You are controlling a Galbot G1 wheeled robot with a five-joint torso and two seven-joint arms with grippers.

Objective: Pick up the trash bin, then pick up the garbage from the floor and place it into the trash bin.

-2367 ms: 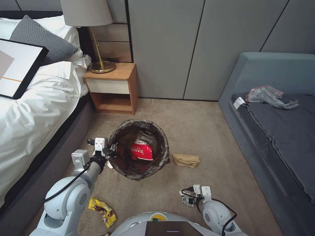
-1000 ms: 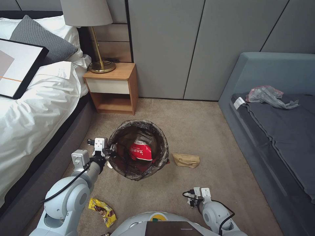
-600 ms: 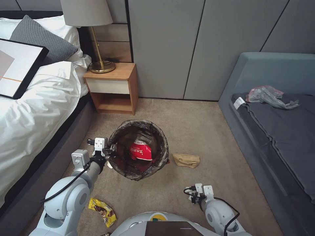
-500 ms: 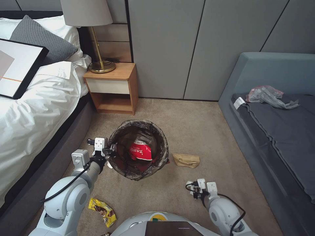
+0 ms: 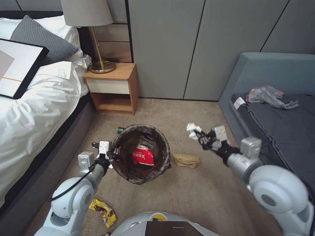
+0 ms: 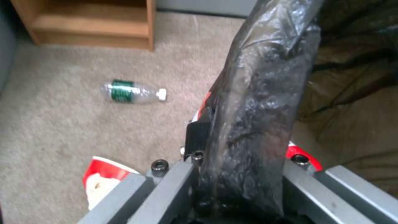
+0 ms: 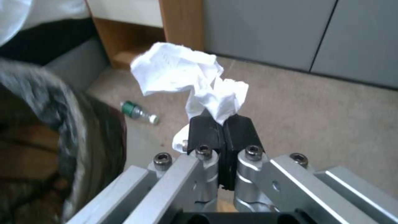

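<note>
Our right hand (image 5: 196,133) has come up from low beside our base a moment ago and now hangs in the air just right of the trash bin (image 5: 143,154), pinched shut on a crumpled white tissue (image 5: 193,127); in the right wrist view the black pads (image 7: 206,132) meet around its lower end. Our left hand (image 5: 111,154) stays clamped on the bin's left rim, the dark liner (image 6: 257,102) bunched between its jaws. The bin itself sits slightly farther from the nightstand (image 5: 113,88) than before, so a small clear bottle (image 5: 120,130) now shows on the carpet (image 5: 183,196) behind it. A red-and-white cup (image 5: 143,156) already lies inside.

We judge the tissue is picked and on its way over: it is above the floor but not yet over the opening. Left on the floor are the tan paper bag (image 5: 186,160) just right of the bin, the yellow snack wrapper (image 5: 102,211) near our left arm, the bottle, and another red-and-white cup (image 6: 104,177) beside the left hand.
</note>
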